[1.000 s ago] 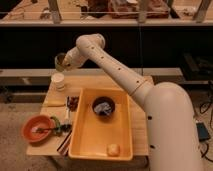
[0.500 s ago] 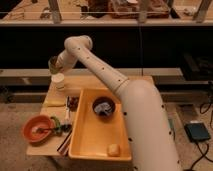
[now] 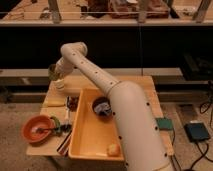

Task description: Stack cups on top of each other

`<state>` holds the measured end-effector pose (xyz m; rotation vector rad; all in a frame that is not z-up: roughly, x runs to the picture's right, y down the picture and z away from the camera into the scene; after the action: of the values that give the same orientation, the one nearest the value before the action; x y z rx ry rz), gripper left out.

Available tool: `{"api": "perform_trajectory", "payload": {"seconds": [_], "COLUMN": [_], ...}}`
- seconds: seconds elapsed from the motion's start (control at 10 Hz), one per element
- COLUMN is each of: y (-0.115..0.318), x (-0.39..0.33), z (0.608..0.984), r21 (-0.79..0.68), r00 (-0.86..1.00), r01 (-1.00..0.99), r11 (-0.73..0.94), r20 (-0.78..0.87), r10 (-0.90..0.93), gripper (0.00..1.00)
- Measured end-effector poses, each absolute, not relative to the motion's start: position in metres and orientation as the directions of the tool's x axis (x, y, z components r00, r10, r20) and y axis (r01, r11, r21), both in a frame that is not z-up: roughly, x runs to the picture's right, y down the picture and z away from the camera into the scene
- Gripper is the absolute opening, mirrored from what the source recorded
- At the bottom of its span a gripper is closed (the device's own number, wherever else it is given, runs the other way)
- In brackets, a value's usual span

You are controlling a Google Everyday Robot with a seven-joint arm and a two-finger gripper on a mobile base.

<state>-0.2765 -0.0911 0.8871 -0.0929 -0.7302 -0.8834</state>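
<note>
The olive cup point(image 3: 52, 71) hangs in my gripper point(image 3: 56, 75) at the far left of the wooden table point(image 3: 145, 85). The gripper is shut on it and holds it just above the cream-white cup point(image 3: 59, 84), which stands upright on the table's back left corner. The olive cup sits slightly left of the cream one and close to its rim; I cannot tell whether they touch. My arm reaches from the lower right across the table and hides part of it.
A large yellow tub point(image 3: 90, 137) fills the middle of the table, with a dark bowl point(image 3: 102, 106) and a small pale lump point(image 3: 113, 149) inside. An orange bowl point(image 3: 37, 128) stands front left. A yellow object point(image 3: 54, 102) and utensils point(image 3: 65, 142) lie beside the tub.
My gripper has moved left and then down with the olive cup, bringing it close above the cream-white cup. The cream cup has not moved.
</note>
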Motion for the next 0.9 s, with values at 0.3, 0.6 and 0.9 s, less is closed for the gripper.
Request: {"api": "perform_trajectory", "payload": {"seconds": [0.3,0.6,0.9], "y": [-0.091,-0.095,-0.098], "x": [-0.275,-0.269,-0.270], "z": [0.901,0.913,0.923], "r21": [0.193,0.182,0.180], "r00": [0.429,0.447,0.459], "r01": [0.723,0.713,0.699], "r11": [0.663,0.677,0.693], "r20": [0.627,0.625,0.630], "r10": [-0.650,-0.640,-0.626], "gripper": [0.13,0.13,0.13]}}
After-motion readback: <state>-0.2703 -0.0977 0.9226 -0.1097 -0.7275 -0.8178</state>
